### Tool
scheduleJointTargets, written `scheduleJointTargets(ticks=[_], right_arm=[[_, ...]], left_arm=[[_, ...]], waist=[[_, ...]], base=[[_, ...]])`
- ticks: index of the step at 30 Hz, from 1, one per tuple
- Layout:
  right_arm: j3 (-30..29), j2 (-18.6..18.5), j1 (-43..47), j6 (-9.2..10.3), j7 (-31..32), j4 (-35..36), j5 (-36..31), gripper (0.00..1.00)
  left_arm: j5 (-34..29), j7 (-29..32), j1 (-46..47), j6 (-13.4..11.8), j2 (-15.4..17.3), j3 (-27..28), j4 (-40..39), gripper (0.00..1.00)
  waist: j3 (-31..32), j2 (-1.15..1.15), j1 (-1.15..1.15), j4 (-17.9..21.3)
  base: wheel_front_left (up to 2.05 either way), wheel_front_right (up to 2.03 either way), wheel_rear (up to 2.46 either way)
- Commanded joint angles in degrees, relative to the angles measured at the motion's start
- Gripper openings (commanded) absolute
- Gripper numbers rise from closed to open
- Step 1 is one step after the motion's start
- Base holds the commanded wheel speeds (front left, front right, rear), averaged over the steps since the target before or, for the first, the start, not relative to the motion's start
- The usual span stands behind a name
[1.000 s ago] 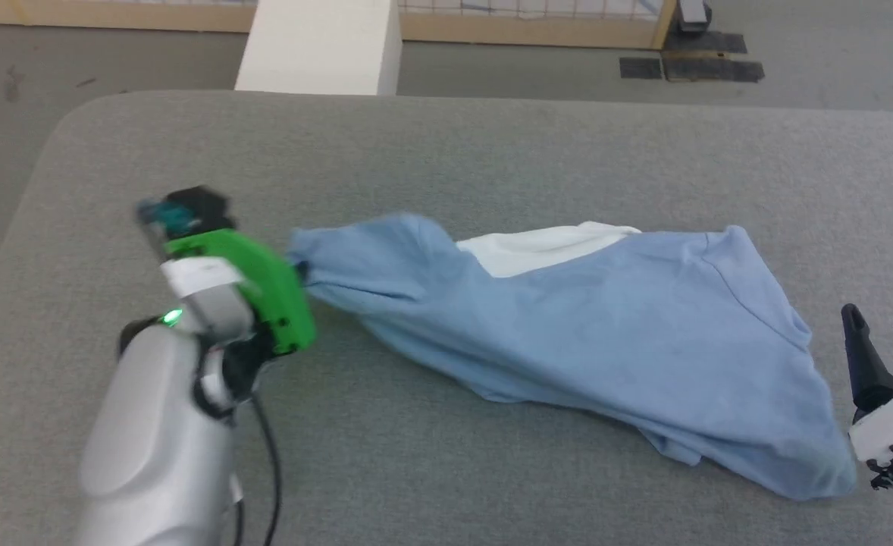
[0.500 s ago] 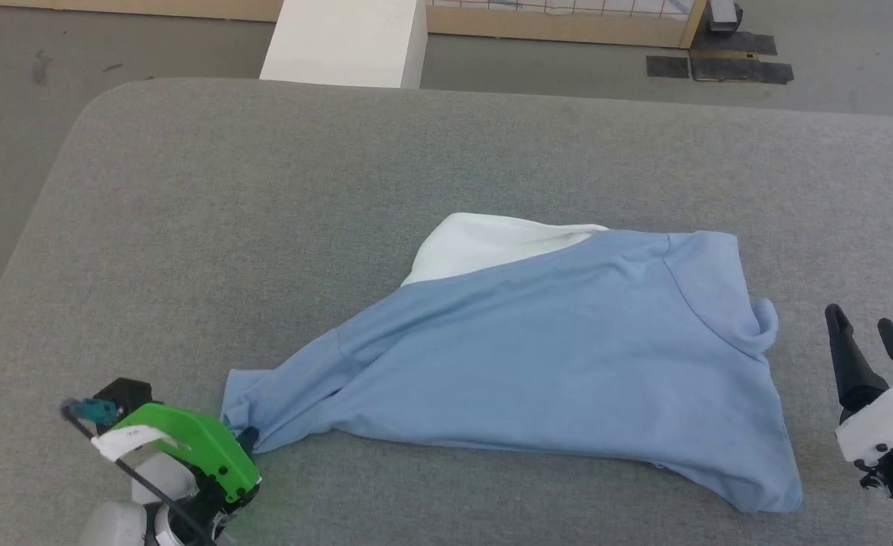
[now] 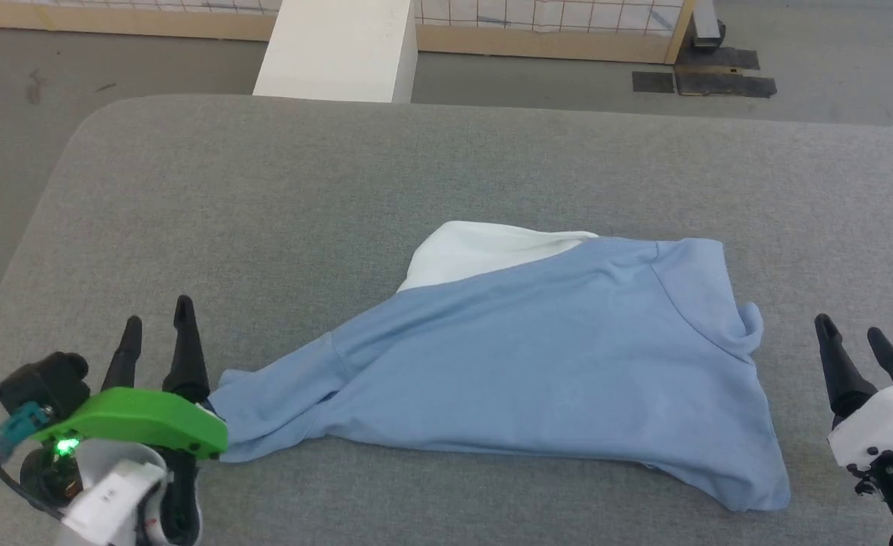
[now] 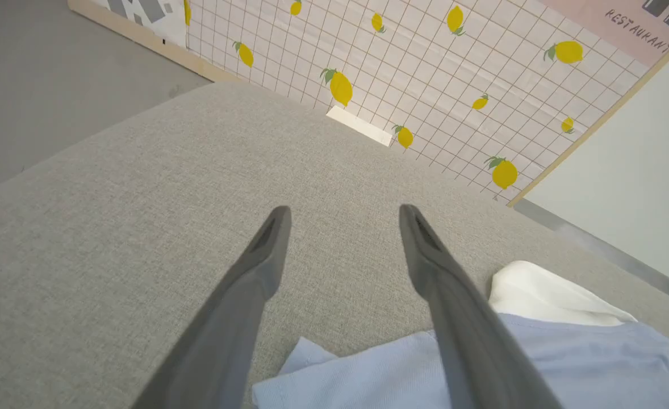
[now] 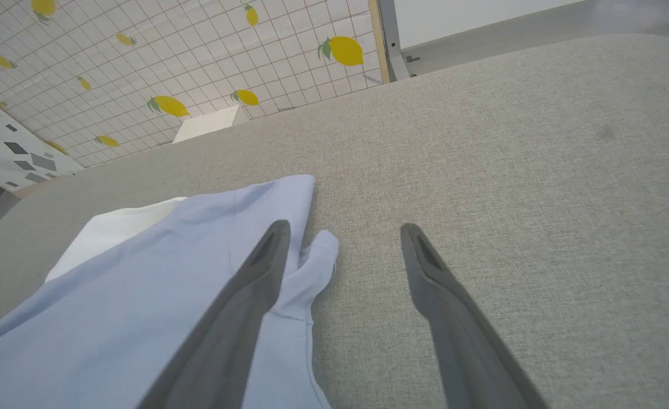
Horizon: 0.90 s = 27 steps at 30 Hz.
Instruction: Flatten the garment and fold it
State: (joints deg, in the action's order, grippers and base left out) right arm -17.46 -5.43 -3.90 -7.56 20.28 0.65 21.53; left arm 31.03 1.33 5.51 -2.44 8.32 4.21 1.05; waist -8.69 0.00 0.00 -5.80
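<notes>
A large light-blue knit garment, a white lining part showing at its far edge, lies rumpled and partly spread across the middle of a grey fabric-covered table. The robot's left gripper, its two long dark fingers spread and holding nothing, stands just beside the drawn-out sleeve end at the garment's left. The right gripper, fingers likewise parted and empty, hovers near the garment's right edge.
</notes>
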Motion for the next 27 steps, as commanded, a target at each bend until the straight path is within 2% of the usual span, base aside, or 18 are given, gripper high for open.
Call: scheduleJointTargets(ticks=[1,6,9,18,27], right_arm=[[-0.1,-0.2,-0.7,0.08,0.9,-0.4,-0.6,1.00],[1.5,-3.3,-2.1,0.08,7.1,-1.2,-3.7,1.00],[3.5,-6.0,-5.2,0.08,12.1,-1.9,-5.1,1.00],[15.6,-14.0,-16.1,0.08,27.3,-5.3,-6.6,1.00],[24.8,-17.5,-18.5,0.08,33.8,-10.7,-6.7,1.00]], left_arm=[[-2.0,-2.8,-0.8,0.4,-0.1,-0.7,0.2,1.00],[-7.2,-11.0,-1.1,0.6,-0.7,-3.5,1.4,1.00],[-8.9,-12.9,-0.7,0.3,-0.8,-4.4,2.1,1.00],[-10.9,-14.3,2.3,0.0,-1.0,-6.0,3.6,1.00],[-11.0,-14.5,4.1,-0.1,-1.6,-7.2,4.2,1.00]], waist=[[-0.2,0.00,0.00,0.0],[-1.7,0.00,0.00,-0.2],[-3.1,0.00,0.00,-0.2],[-7.5,0.00,0.00,-1.5],[-10.2,0.00,0.00,-3.3]], base=[[0.00,0.00,0.00],[0.00,0.00,0.00],[0.00,0.00,0.00],[0.00,0.00,0.00],[0.00,0.00,0.00]])
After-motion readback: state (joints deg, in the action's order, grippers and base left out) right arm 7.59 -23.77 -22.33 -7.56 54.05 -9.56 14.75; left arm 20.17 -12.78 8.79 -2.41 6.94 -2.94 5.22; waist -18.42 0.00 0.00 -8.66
